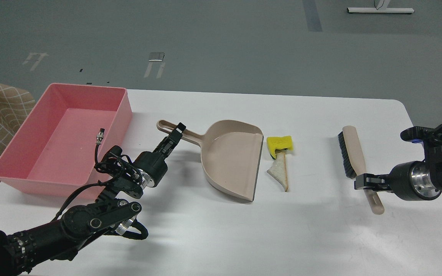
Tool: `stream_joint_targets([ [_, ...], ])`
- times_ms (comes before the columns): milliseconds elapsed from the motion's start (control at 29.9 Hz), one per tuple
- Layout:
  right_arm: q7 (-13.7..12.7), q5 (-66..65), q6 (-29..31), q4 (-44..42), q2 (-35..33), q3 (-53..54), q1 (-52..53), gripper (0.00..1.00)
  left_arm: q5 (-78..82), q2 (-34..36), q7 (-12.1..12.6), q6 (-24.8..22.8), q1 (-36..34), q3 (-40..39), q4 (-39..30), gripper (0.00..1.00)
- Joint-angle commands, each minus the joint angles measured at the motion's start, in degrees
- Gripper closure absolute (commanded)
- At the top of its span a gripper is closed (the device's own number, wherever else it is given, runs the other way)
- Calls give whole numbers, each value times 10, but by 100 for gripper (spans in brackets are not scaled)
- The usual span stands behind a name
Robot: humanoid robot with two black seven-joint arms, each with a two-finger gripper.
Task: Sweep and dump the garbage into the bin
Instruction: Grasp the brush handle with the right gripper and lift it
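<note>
arms: black, jointed | wrists: silver rings | left: looped black cables, silver connector

Your white table [221,237] carries, left to right, a pink bin [10,172], beige dustpan [230,161], the garbage [279,161] (sponge touching bread) and a brush [353,153].

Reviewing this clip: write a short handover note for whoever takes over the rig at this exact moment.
Left tool: closed on the dustpan handle.
Right tool: at the brush handle; grip cannot be told.
Sponge piece and bread slice lie on the table, just off the dustpan's open edge.
Pink bin sits far left, no scraps inside.
Done: tools reached.
Left: sweep both scraps in, dump into bin.
</note>
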Motion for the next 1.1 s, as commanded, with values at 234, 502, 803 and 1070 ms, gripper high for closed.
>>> stream_joint_targets([
  [234, -1, 1, 0, 5, 0, 3, 6, 100, 0, -2, 0, 0, 0, 0, 0, 100],
  [502, -1, 4, 0, 9, 17, 13, 10, 100, 0, -2, 0, 0, 0, 0, 0, 100],
  [803, -6, 26, 0, 22, 52, 12, 10, 100, 1, -1, 0, 0, 0, 0, 0, 100],
  [1070, -14, 26, 0, 21, 69, 12, 3, 100, 0, -2, -1, 0, 0, 0, 0, 100],
])
